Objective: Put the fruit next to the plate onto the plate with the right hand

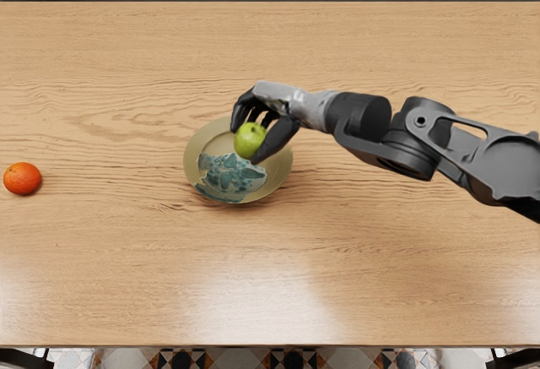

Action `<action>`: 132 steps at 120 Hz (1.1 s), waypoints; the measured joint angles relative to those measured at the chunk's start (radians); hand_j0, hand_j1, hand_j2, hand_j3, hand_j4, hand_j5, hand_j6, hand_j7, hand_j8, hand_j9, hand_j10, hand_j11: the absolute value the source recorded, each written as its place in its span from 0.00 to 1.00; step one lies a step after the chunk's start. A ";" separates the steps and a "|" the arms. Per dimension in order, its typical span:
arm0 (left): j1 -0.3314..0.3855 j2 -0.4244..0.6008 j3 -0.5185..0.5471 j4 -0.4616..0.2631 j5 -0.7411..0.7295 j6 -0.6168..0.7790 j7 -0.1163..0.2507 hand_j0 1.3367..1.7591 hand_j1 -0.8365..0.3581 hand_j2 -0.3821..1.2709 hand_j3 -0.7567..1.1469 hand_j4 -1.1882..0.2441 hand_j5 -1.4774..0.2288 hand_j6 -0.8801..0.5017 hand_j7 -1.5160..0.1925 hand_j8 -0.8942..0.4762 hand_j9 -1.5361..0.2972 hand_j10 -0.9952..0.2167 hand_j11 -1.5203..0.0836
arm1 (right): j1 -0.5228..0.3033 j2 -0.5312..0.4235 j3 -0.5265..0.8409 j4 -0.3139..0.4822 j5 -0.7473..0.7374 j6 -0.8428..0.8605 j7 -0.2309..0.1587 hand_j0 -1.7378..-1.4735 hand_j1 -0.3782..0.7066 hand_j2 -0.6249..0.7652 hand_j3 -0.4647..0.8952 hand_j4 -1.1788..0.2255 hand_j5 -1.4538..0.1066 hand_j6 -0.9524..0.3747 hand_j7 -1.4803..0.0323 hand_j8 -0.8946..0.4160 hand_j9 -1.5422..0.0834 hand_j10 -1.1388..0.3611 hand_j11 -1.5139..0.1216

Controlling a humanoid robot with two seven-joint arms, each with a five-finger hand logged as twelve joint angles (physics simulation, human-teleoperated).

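And here is the right robot hand (268,116), reaching in from three o'clock with its fingers (278,137) curled around the green apple (250,139). That is a firm wrap and nothing like an open palm: dark digits show at the fruit's eleven o'clock and along its three o'clock side. The apple sits over the plate (192,160), toward the one o'clock part of the dish, just above the teal patterned patch. Whether it already rests on the surface or hangs just clear of it I cannot tell from this angle. By my reading the apple is a stiff, round, smooth-skinned thing of modest weight. It is likely a bit slippery and ready to roll once let go, so a hold across its widest girth with digits on opposite sides looks right, and that is roughly what we see. The plate looks shallow, so a careless release could send the fruit wandering off its rim. Out at nine o'clock, well apart on the desk (337,259), an orange (22,178) lies alone and untouched.
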 joint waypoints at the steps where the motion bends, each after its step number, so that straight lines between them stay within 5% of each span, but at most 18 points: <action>1: 0.000 0.000 0.000 0.000 0.000 0.000 0.000 0.76 0.99 0.23 0.40 0.83 0.87 0.64 0.89 0.65 0.84 0.82 0.95 | 0.000 0.002 -0.001 -0.001 -0.002 0.000 0.000 0.34 0.47 0.47 0.34 0.31 0.28 0.32 0.33 0.36 0.31 0.32 0.28; 61: 0.000 0.000 0.000 0.000 0.000 0.000 0.000 0.76 0.99 0.23 0.40 0.83 0.87 0.64 0.89 0.65 0.84 0.82 0.95 | 0.025 0.095 -0.061 -0.081 -0.054 0.004 -0.001 0.34 0.47 0.47 0.34 0.33 0.30 0.32 0.35 0.36 0.33 0.32 0.30; 99: 0.000 0.000 0.000 0.000 0.000 0.000 0.000 0.76 0.99 0.23 0.40 0.83 0.87 0.64 0.89 0.65 0.84 0.82 0.95 | 0.029 0.104 -0.064 -0.099 -0.047 0.005 -0.003 0.31 0.52 0.48 0.34 0.43 0.45 0.32 0.48 0.34 0.48 0.37 0.45; 132: 0.000 0.000 0.000 0.000 0.000 0.000 0.000 0.76 0.99 0.23 0.40 0.83 0.87 0.64 0.89 0.65 0.84 0.82 0.95 | 0.029 0.109 -0.062 -0.119 -0.040 0.005 -0.003 0.30 0.45 0.42 0.34 0.55 0.59 0.42 0.62 0.39 0.62 0.48 0.59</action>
